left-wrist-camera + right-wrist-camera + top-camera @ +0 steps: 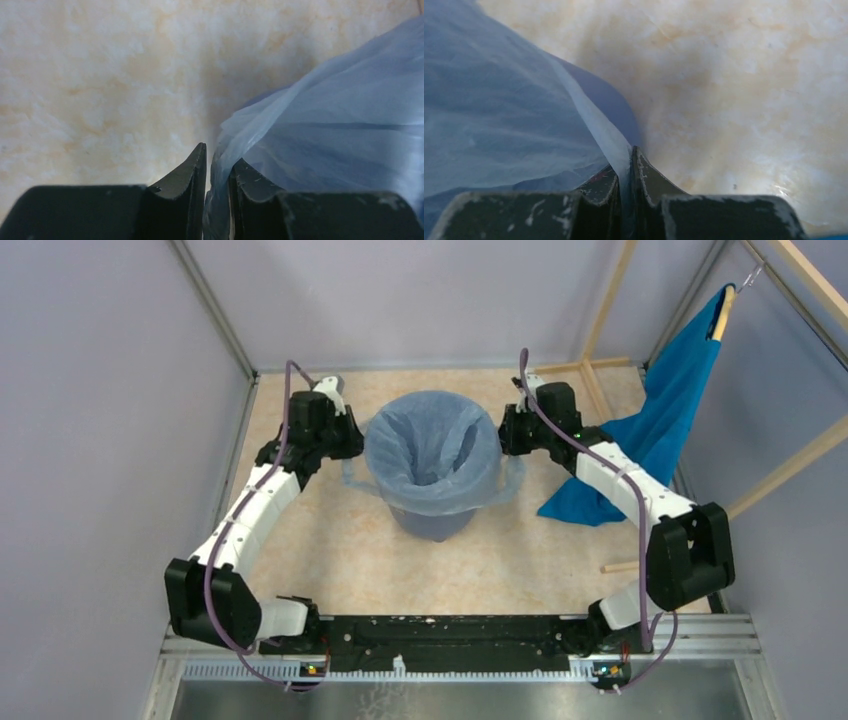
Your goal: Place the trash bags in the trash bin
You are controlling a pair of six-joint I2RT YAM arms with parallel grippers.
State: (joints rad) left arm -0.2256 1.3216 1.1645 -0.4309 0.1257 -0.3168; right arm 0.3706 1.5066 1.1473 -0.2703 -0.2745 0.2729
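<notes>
The trash bag (430,440) lines the trash bin (432,525) on the desk (330,560), its mouth draped over the bin's rim. Left claw (220,157) and right claw (626,160) pinch film on opposite sides of the bin. Best to pull down evenly and gently.

Your mottled beige desk (330,560) carries the bin (428,524), standing upright mid-desk, and the blue cloth's (655,425) lower end at right.

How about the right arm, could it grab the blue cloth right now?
Probably not yet: the right gripper is shut on the trash bag at the trash bin, so it's busy. The blue cloth hangs close beside that arm with nothing between.
</notes>
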